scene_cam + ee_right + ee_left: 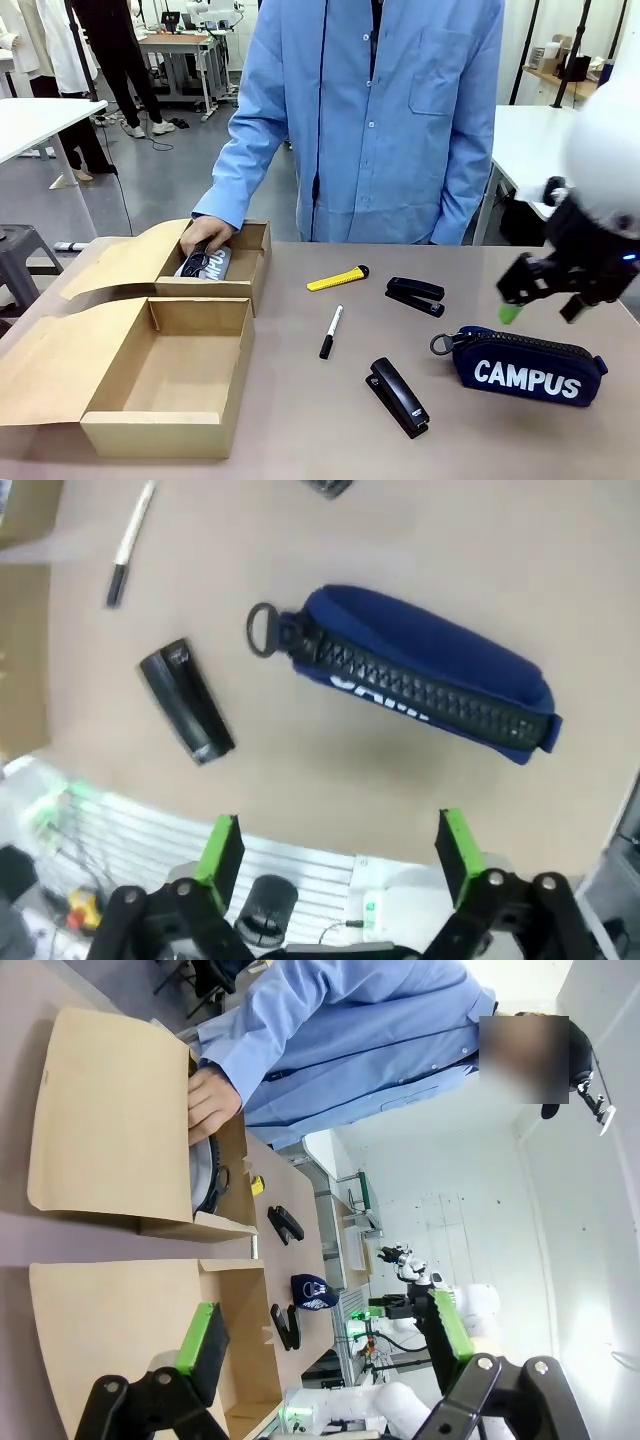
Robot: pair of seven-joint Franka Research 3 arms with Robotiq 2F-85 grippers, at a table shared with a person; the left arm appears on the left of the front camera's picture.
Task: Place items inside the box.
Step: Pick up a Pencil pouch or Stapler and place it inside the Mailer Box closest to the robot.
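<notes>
Two open cardboard boxes stand at the table's left. In the far box (252, 262) a person's hand (205, 234) rests on a grey pouch (204, 265); the near box (160, 428) holds nothing. On the table lie a yellow utility knife (337, 278), a marker pen (331, 331), two black staplers (415, 295) (398, 396) and a navy "CAMPUS" pouch (525, 367). My right gripper (542, 305) hangs open just above that navy pouch (420, 675), with nothing between the fingers of the right gripper (340, 850). My left gripper (325, 1345) stands open off to the side of the boxes.
The person in a blue shirt (380, 120) stands at the table's far edge. The boxes' flaps (125, 262) spread out to the left. Bare tabletop (300, 410) lies between the boxes and the loose items. Other tables and people show in the background.
</notes>
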